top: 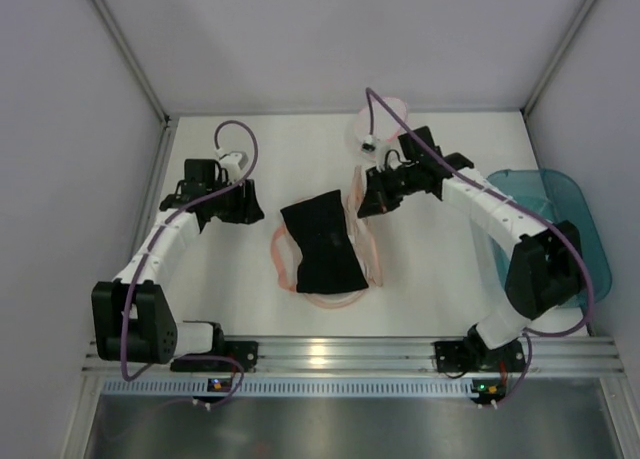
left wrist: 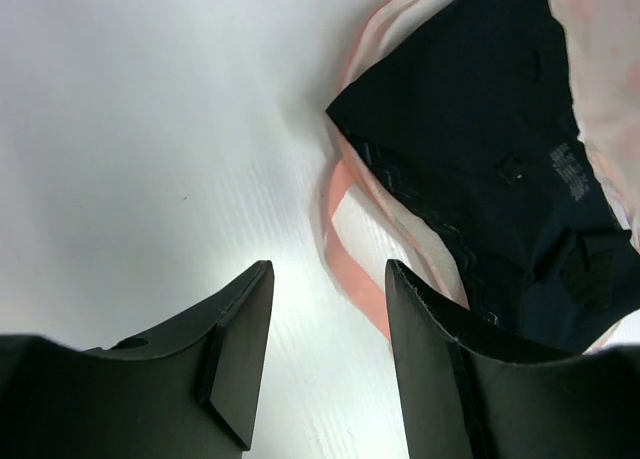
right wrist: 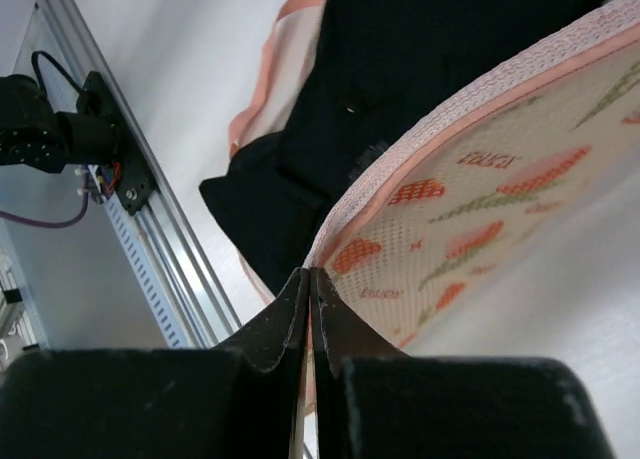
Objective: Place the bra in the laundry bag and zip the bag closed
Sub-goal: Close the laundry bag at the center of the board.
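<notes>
The black bra lies spread across the open laundry bag in the middle of the table. My right gripper is at the bag's far right edge. In the right wrist view it is shut on the pink trim of the bag's raised speckled flap, with the bra beyond it. To the left of the bag, my left gripper hovers over bare table. It stands open and holds nothing, with the bag's pink rim and the bra just ahead to the right.
A teal plastic tub stands at the right edge, beside the right arm. A small white pouch with a pink rim lies at the back, behind the right gripper. An aluminium rail runs along the near edge, and walls close in both sides.
</notes>
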Robot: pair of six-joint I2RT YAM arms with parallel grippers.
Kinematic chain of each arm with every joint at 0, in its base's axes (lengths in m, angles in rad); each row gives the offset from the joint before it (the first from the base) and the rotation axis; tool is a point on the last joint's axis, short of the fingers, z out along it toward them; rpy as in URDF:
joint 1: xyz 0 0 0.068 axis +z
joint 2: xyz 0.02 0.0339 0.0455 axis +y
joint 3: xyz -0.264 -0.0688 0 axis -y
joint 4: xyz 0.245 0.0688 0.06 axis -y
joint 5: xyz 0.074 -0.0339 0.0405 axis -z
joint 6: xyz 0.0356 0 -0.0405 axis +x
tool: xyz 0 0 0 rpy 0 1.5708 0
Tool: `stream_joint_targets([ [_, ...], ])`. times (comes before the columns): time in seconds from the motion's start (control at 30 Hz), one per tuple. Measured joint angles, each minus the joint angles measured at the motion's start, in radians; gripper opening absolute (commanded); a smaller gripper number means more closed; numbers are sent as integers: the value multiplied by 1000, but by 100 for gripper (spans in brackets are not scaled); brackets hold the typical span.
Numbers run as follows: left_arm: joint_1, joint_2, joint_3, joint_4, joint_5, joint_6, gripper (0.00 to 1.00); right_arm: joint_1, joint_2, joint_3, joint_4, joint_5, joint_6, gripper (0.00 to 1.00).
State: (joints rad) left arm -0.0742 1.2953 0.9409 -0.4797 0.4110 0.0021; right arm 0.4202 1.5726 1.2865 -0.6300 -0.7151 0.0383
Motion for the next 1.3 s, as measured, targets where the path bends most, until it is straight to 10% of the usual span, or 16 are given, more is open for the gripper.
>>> stream_joint_targets([
  [0.53, 16, 286, -21, -7, 53, -65, 50, 286, 355, 124, 156, -24, 158, 0],
  [0.87, 16, 451, 16, -11, 183, -106, 21, 291, 480, 130, 379, -62, 413, 0],
  [1.03, 14, 508, 63, -10, 254, -116, 38, 293, 493, 130, 427, -63, 461, 1],
  [1.3, 47, 360, 63, -12, 312, -108, 53, 299, 463, 129, 431, -57, 454, 55],
])
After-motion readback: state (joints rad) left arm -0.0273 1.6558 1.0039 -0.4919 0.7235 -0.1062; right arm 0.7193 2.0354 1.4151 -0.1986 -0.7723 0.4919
